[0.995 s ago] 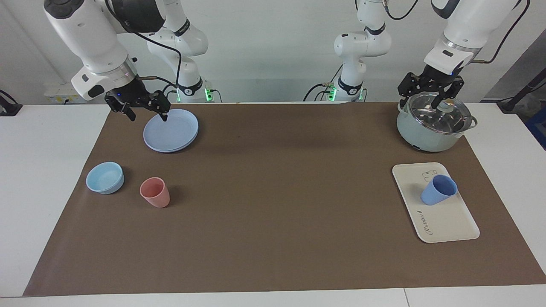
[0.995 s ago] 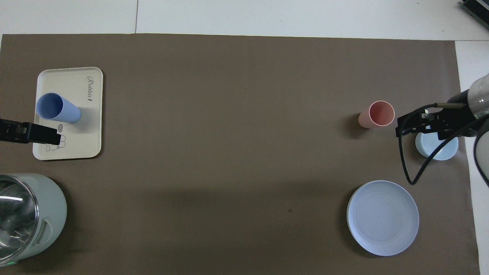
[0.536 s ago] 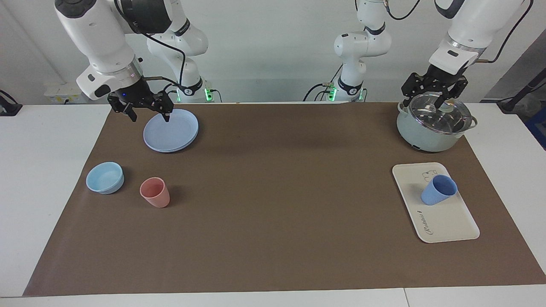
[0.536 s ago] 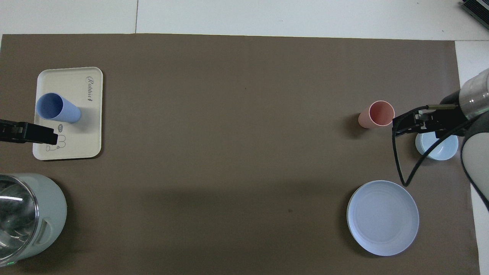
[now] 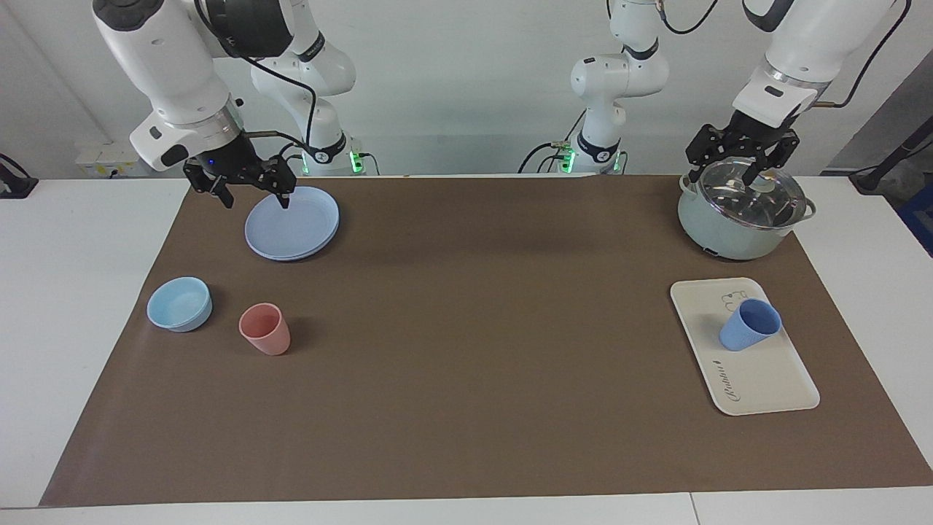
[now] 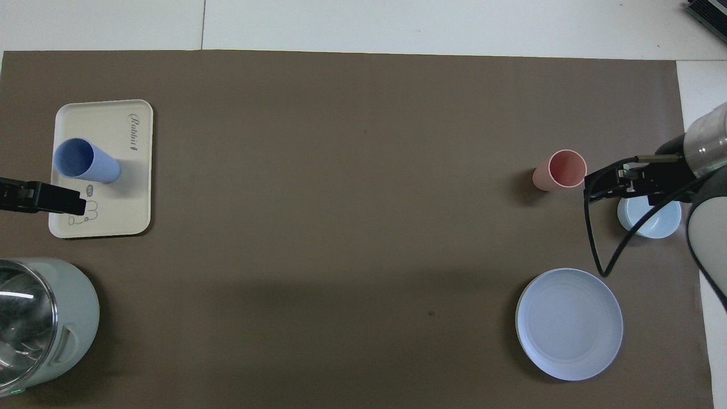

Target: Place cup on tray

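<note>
The small periwinkle-blue plastic cup (image 5: 750,325) stands on the flat cream-white rectangular tray (image 5: 765,379). It is upright, with its open mouth up. It sits on the part of the tray that is nearer to the robots, just beside the little bear drawing (image 5: 733,297). The curly writing (image 5: 729,383) is on the part of the tray farther from the robots than the cup. Nothing is holding the cup.

The tray lies on the brown mat (image 5: 466,350) that covers the worktop, at the left arm's end. The pale green pot with a glass lid (image 5: 742,211) is nearer to the robots than the tray.

The left gripper (image 5: 742,157) hangs in the air high over the left arm's end of the worktop. Its jaws are spread apart and hold nothing. The cup is well apart from these jaws, down on the tray.

The right gripper (image 5: 249,185) hangs high in the air, well apart from the tray, at the right arm's end of the worktop. Its jaws are spread apart too, and they hold nothing.

The salmon-pink cup (image 5: 265,329) and the light-blue bowl (image 5: 179,304) stand beside each other, farther from the robots than the plate. They are well apart from the tray.
</note>
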